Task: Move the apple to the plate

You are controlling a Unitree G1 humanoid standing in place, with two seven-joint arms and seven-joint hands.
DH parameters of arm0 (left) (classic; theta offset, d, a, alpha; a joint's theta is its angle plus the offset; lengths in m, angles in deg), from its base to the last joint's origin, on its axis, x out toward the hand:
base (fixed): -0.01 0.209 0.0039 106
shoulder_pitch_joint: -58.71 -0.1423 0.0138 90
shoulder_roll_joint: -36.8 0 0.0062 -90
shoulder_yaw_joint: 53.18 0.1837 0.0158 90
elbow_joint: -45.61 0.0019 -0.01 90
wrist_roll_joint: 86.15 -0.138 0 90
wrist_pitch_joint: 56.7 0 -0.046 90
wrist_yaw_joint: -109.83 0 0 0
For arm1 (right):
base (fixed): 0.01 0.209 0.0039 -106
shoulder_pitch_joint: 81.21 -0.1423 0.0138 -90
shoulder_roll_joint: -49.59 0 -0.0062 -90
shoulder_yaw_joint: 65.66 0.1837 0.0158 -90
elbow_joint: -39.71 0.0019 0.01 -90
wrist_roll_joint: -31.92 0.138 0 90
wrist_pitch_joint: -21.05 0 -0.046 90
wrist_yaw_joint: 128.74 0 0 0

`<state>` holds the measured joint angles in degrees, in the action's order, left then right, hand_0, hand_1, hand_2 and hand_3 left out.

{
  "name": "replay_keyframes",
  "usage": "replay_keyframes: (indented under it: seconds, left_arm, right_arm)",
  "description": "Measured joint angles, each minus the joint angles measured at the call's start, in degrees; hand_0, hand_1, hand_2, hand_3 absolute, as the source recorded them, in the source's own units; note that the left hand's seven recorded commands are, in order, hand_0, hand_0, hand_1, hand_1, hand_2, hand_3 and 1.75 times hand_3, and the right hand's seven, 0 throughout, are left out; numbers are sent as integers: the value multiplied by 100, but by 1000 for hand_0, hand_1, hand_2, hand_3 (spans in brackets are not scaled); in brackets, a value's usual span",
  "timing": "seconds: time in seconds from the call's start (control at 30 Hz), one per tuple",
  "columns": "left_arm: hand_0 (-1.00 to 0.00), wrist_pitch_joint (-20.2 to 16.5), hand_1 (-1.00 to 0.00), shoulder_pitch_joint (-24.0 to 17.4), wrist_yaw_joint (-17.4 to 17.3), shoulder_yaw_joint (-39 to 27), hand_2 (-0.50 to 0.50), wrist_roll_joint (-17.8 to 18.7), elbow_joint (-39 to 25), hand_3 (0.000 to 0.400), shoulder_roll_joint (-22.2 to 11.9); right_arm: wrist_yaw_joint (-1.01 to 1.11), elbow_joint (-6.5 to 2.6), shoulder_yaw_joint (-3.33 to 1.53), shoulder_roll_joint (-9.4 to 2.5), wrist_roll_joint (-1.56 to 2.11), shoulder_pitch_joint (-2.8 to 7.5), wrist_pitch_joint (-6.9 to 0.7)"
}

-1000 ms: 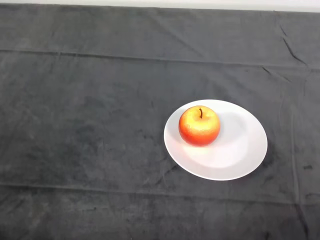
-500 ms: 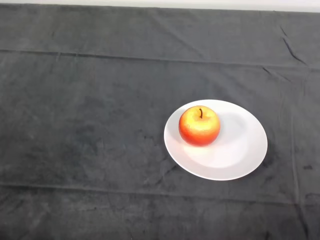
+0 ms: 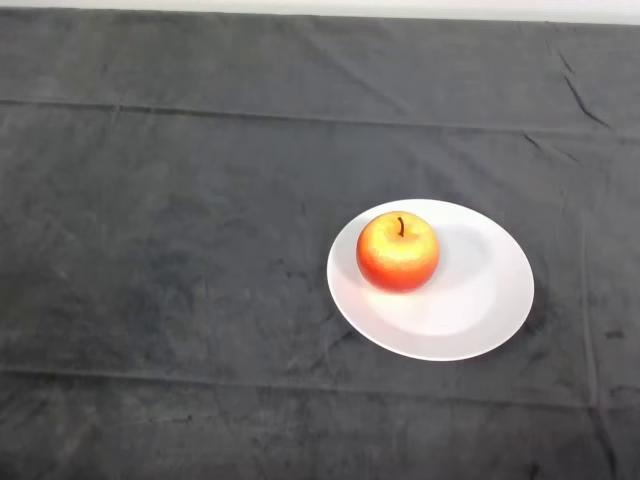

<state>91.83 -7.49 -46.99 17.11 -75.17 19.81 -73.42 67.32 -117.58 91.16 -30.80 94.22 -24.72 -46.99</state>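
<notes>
A red and yellow apple point(image 3: 398, 252) with a dark stem stands upright on the left part of a round white plate point(image 3: 478, 300). The plate lies on the dark cloth, right of the middle of the head view. No part of the robot shows.
The dark cloth point(image 3: 170, 250) covers the whole table, with folds running across it near the back and the front. A pale strip of the far edge point(image 3: 320, 8) shows along the top.
</notes>
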Motion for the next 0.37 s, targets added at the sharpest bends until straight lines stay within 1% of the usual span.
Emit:
replay_keyframes:
  seconds: [0.37]
  left_arm:
    - [0, 0, 0, 0, -32, -166, 0, -19, 0, 0, 5]
  right_arm:
    - [2, 0, 0, 0, 0, 0, 0]
